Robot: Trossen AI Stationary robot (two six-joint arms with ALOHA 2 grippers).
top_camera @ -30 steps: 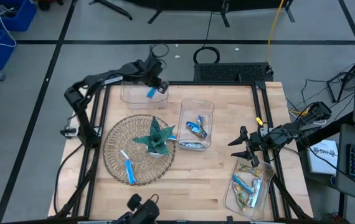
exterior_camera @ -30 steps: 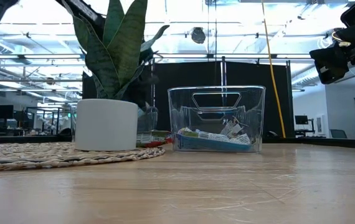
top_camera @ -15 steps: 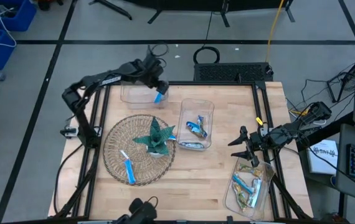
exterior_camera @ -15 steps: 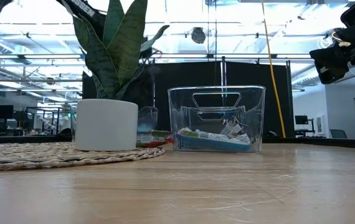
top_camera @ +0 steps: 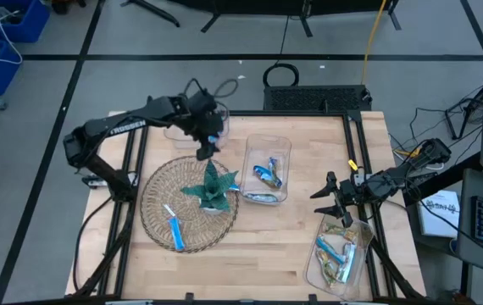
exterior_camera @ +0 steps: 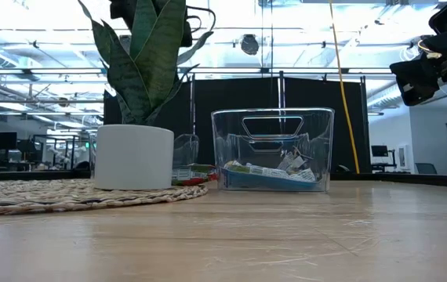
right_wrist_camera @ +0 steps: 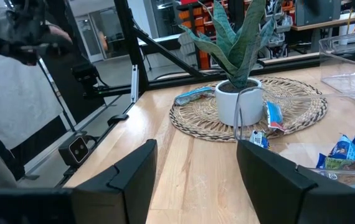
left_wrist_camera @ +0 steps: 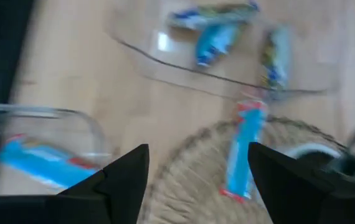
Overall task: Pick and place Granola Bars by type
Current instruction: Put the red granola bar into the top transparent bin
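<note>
Granola bars in blue wrappers lie in three clear bins and on the woven mat (top_camera: 186, 203). My left gripper (left_wrist_camera: 193, 186) hovers open above the mat's far edge, touching nothing. Below it, one blue bar (left_wrist_camera: 40, 165) lies in the far-left bin (left_wrist_camera: 71, 115) and another bar (left_wrist_camera: 240, 155) lies on the mat. A further bar (top_camera: 174, 227) rests on the mat's near side. The middle bin (top_camera: 285, 148) holds several bars (top_camera: 267, 174). My right gripper (top_camera: 330, 199) hangs open above the table, just far of the right bin (top_camera: 313, 254).
A potted plant (top_camera: 212, 188) in a white pot (exterior_camera: 133, 157) stands on the mat. The right bin holds bars (top_camera: 336, 254). Black frame rails run along the table's left and right edges. Bare wood lies between the mat and the right bin.
My left gripper carried a blue bar over the far-left bin, let it go there, and then swung toward the table's near side, over the mat's far edge. The bar now lies in that bin.
</note>
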